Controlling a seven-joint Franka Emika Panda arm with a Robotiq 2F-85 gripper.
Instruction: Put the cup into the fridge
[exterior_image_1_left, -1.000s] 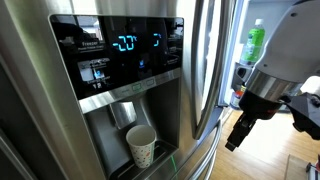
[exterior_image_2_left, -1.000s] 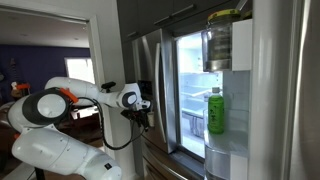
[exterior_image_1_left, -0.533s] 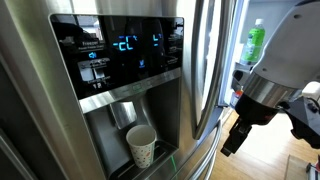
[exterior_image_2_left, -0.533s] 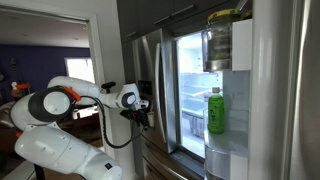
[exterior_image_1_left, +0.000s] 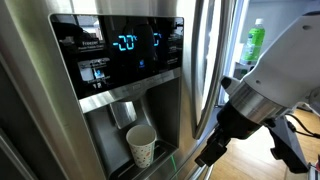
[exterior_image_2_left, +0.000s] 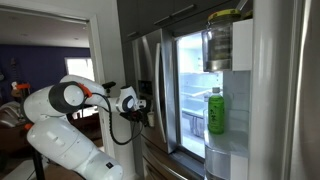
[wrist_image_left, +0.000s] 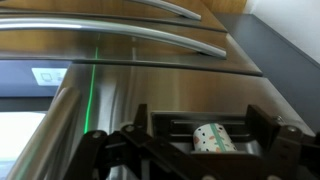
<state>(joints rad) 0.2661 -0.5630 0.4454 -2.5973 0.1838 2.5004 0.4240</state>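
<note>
The cup (exterior_image_1_left: 141, 147), small, white and speckled, stands in the dispenser recess of the stainless steel fridge (exterior_image_1_left: 30, 110). To its right my gripper (exterior_image_1_left: 212, 152) hangs open and apart from it, pointing toward the recess. In the wrist view the cup (wrist_image_left: 213, 136) shows in the recess beyond my open gripper (wrist_image_left: 198, 118), with nothing between the fingers. In an exterior view my gripper (exterior_image_2_left: 142, 112) is at the front of the fridge (exterior_image_2_left: 160, 60), whose other door stands open on a lit interior.
A green bottle (exterior_image_2_left: 215, 110) stands on the open door's shelf, with a jar (exterior_image_2_left: 221, 40) above it. The bottle (exterior_image_1_left: 256, 40) also shows past the door edge. Long steel handles (wrist_image_left: 150, 35) run beside the dispenser. The black panel (exterior_image_1_left: 120, 50) shows blue digits.
The arm has moved level toward the dispenser, bringing my gripper closer to the cup. The jaws stay open. The cup has not moved.
</note>
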